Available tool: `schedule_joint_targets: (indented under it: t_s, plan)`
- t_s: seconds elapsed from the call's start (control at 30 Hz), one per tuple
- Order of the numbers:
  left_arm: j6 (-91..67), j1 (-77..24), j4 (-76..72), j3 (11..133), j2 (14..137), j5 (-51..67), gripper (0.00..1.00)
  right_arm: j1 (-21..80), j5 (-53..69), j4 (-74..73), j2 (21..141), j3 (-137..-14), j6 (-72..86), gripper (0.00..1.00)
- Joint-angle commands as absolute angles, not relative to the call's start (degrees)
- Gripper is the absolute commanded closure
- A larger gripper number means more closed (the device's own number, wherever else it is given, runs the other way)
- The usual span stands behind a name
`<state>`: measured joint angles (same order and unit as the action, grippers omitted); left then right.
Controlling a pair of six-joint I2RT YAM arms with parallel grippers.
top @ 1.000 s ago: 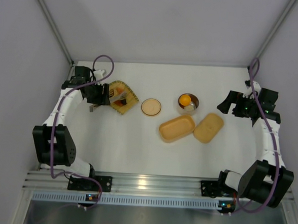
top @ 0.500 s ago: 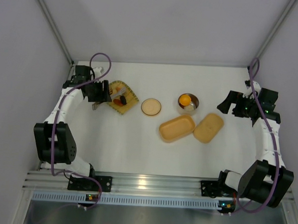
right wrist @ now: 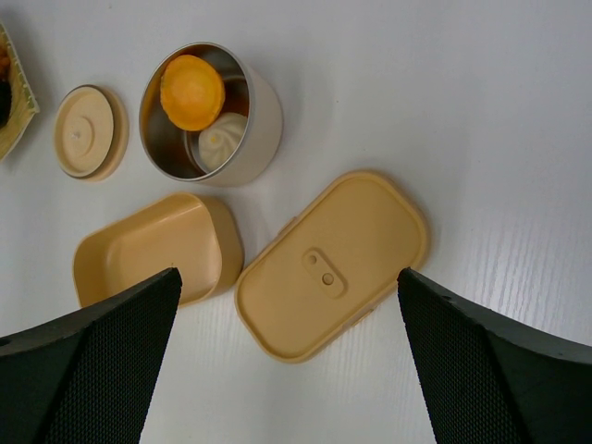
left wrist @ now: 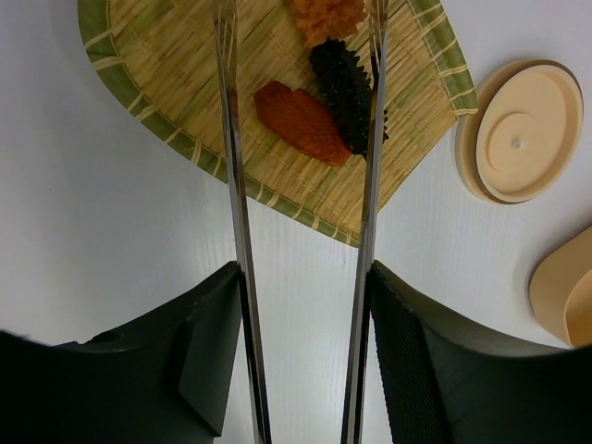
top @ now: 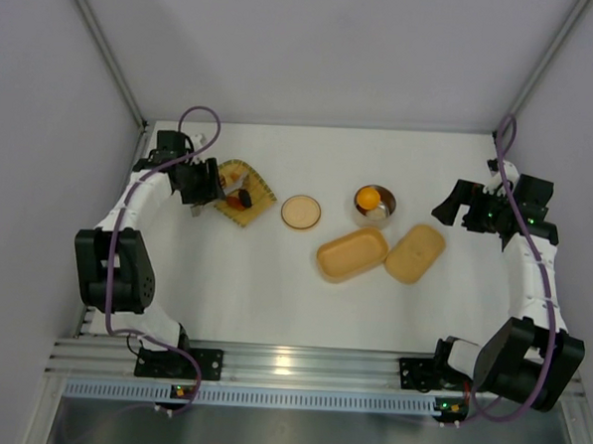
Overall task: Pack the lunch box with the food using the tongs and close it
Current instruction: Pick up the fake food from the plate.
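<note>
My left gripper (left wrist: pixel 305 277) holds the slim silver tongs (left wrist: pixel 236 231), one finger pressing each arm. The tong arms stand apart over the woven tray (left wrist: pixel 166 74), either side of a red-brown food piece (left wrist: pixel 301 122) and a dark bumpy piece (left wrist: pixel 344 92). An orange piece (left wrist: pixel 326 14) lies beyond them. The tong tips run out of the top of the left wrist view. The tan lunch box (top: pixel 351 255) sits open at mid-table with nothing inside, its flat lid (top: pixel 415 253) beside it on the right. My right gripper (right wrist: pixel 288 277) hangs wide open above the lid (right wrist: pixel 331 264), holding nothing.
A round steel bowl (right wrist: pixel 208 111) behind the box holds an orange piece and a white piece. Its round tan lid (top: pixel 300 211) lies between the tray and the bowl. Enclosure walls stand on the left, right and back.
My left wrist has shifted slightly back and right with the tongs, and that arm's elbow has swung. The right arm has not moved.
</note>
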<state>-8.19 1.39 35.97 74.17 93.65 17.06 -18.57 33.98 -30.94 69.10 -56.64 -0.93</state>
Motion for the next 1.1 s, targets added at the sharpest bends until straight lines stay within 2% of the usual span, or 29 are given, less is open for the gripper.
schedule_joint_targets:
  t_s: [0.0,0.2,0.43,0.53,0.77,1.07]
  plan:
    - [-10.02,0.88,32.96,74.88,93.78,18.10,0.40,-19.51,34.37,-28.74,68.82,-57.74,-1.06,0.01]
    - [-10.63,0.70,33.05,75.06,94.92,18.81,0.43,-19.42,34.45,-28.65,68.82,-57.83,-0.97,0.00]
    - [-11.16,0.70,32.70,75.50,96.06,19.42,0.51,-19.42,34.37,-28.74,68.73,-57.66,-1.23,0.01]
    - [-11.34,0.70,32.69,75.76,96.24,19.42,0.55,-19.42,34.45,-28.83,68.82,-57.66,-1.32,0.01]
    - [-10.64,0.70,33.66,76.20,93.96,18.90,0.74,-19.42,34.54,-29.09,68.38,-58.01,-1.41,0.01]
    - [-6.77,0.62,35.77,76.20,87.98,15.82,0.87,-19.42,34.72,-29.18,68.12,-58.10,-1.23,0.00]
